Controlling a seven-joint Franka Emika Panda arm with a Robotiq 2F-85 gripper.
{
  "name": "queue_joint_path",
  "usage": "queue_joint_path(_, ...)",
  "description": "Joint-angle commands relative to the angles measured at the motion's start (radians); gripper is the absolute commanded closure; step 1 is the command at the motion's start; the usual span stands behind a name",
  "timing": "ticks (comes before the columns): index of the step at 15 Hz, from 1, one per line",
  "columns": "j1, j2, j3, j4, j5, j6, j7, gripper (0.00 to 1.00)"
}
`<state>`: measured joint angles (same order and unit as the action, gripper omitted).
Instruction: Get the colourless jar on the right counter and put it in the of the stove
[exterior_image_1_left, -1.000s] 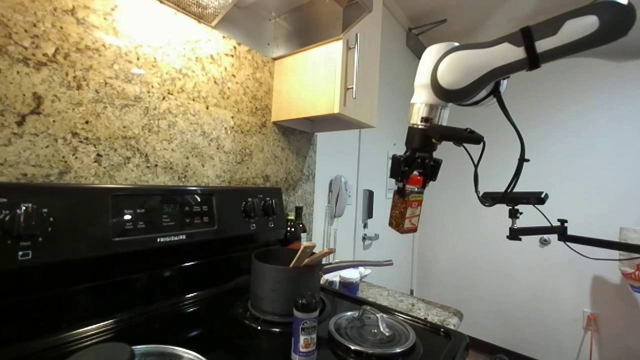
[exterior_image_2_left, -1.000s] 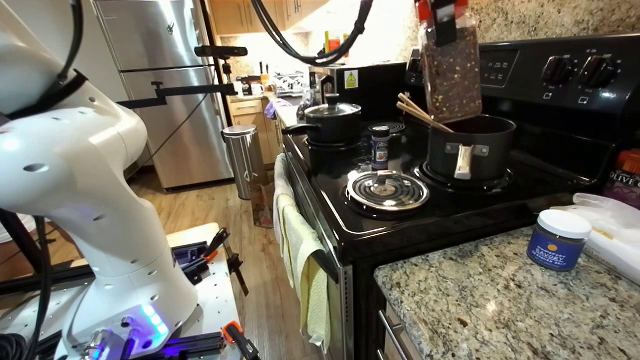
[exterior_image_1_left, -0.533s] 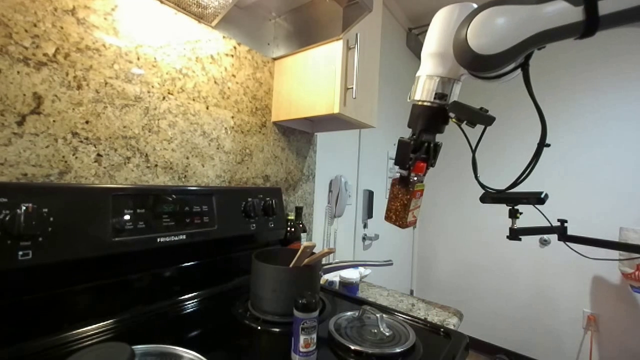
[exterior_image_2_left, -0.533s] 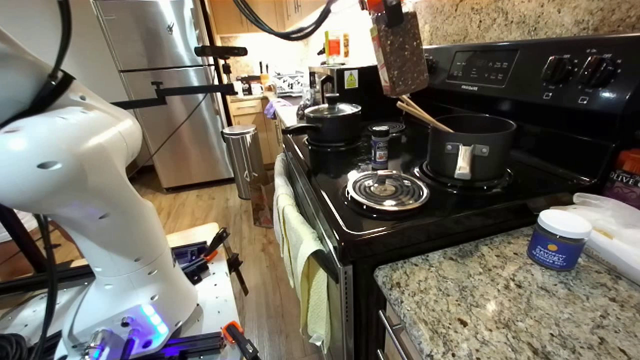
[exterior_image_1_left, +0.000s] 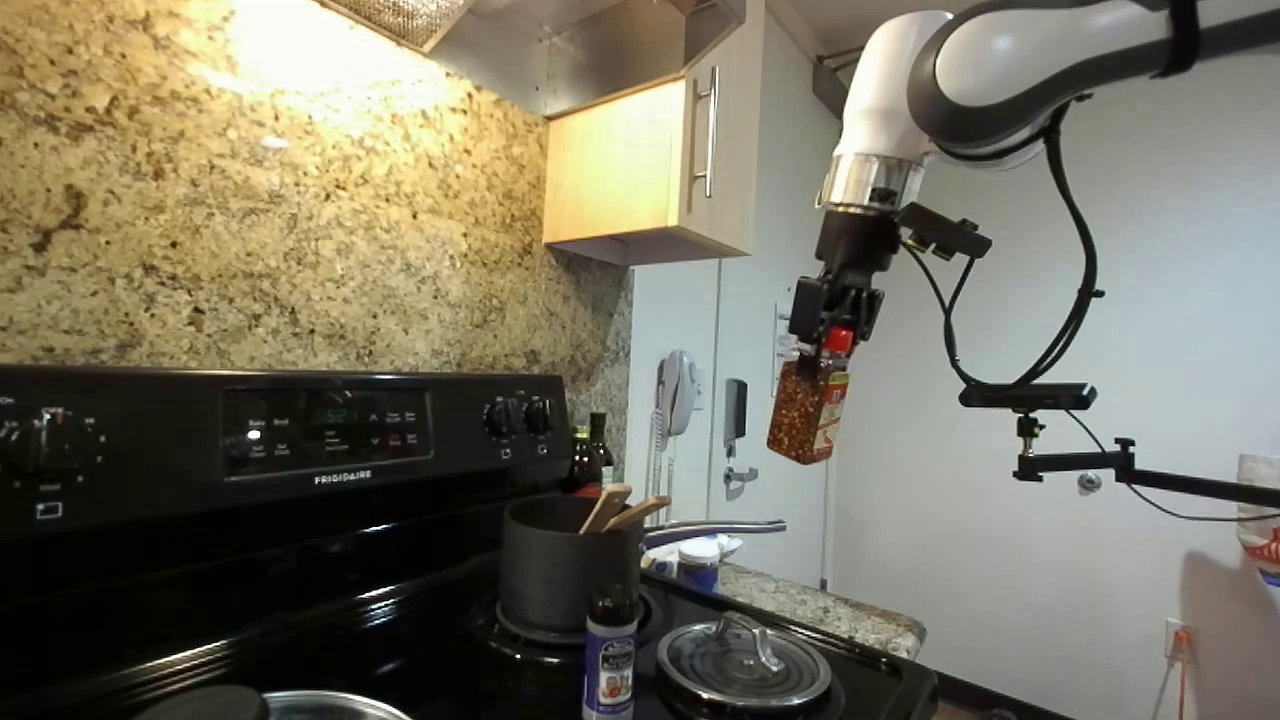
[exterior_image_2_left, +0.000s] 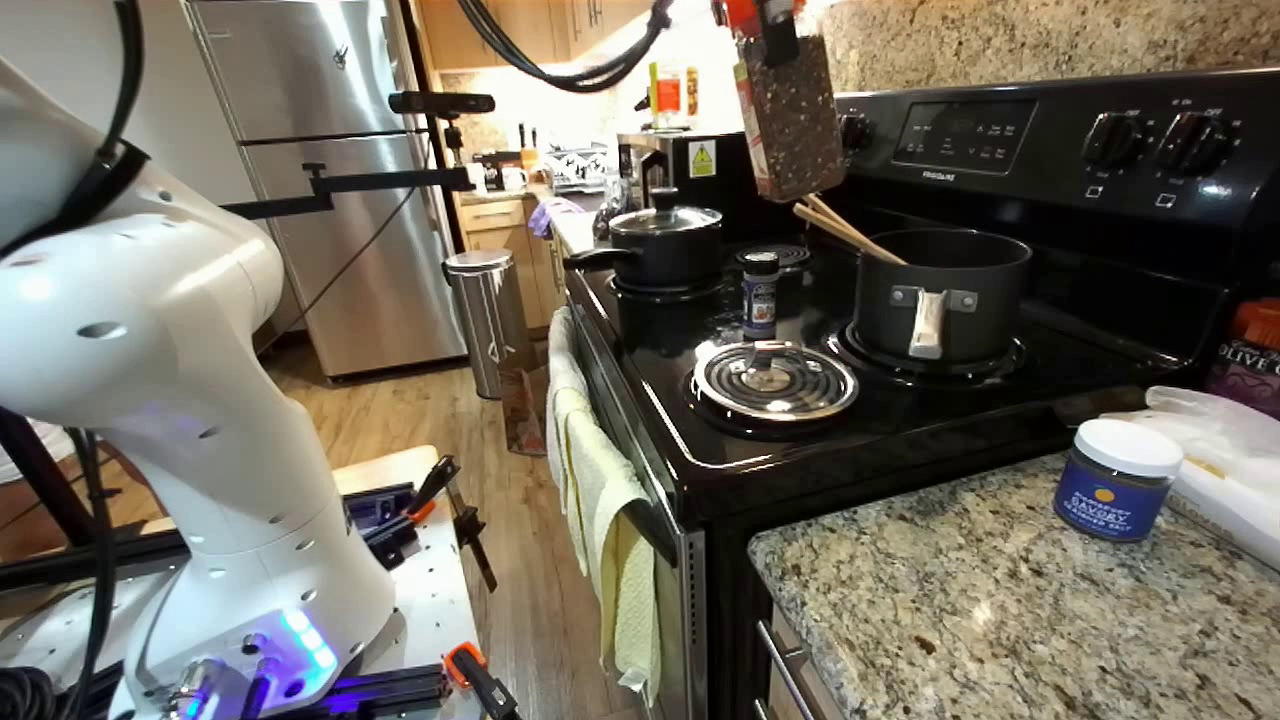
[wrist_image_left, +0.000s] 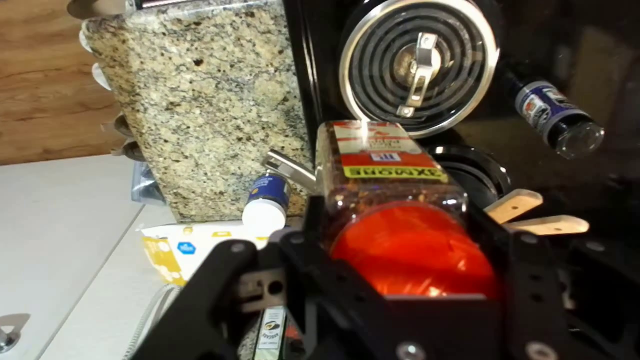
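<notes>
In an exterior view, we are seeing the gripper (exterior_image_1_left: 828, 350) holding the jar (exterior_image_1_left: 808, 412) near its upper end, jaws closed down to the jar's width, nothing else in the grasp. The jar is hanging in the air, slightly tilted, apart from everything below it. The stove (exterior_image_1_left: 400, 560) is bearing the pot (exterior_image_1_left: 560, 575), a lid (exterior_image_1_left: 745, 668) and a bottle (exterior_image_1_left: 610, 665).

In an exterior view, the counter (exterior_image_2_left: 980, 620) is carrying the salt jar (exterior_image_2_left: 1116, 485); our jar is hanging apart from it.

In the wrist view, the gripper is flanking the jar on both sides, the jar's red end facing the camera. We are judging the grasp firm. Which part of the stove, if any, is lying directly under the jar, we are unable to tell.

Progress: we are counting pick-up and lift as done, placing as not yet done. Left, by our judgement: choosing a spot on the stove (the task line is missing a word there), lowering, righting the jar, letting go, backing away.
</notes>
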<state>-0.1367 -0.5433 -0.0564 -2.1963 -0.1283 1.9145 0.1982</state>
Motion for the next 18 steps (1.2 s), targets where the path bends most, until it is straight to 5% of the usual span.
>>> queue_joint_path(1, 0.066, 0.024, 0.026, 0.012, 0.075, -0.002, -0.043, 0.61)
queue_joint_path(7, 0.153, 0.133, 0.108, 0.019, 0.136, -0.039, -0.016, 0.61)
queue_joint_path(11, 0.183, 0.177, 0.104, -0.009, 0.192, 0.028, -0.062, 0.61)
queue_joint_path(12, 0.171, 0.172, 0.122, -0.007, 0.154, 0.000, -0.016, 0.36)
queue_joint_path(16, 0.174, 0.188, 0.117, -0.007, 0.166, 0.016, -0.028, 0.36)
queue_joint_path(17, 0.168, 0.179, 0.119, -0.005, 0.166, 0.007, 0.001, 0.61)
queue_joint_path(18, 0.164, 0.175, 0.128, -0.009, 0.155, -0.008, 0.031, 0.61)
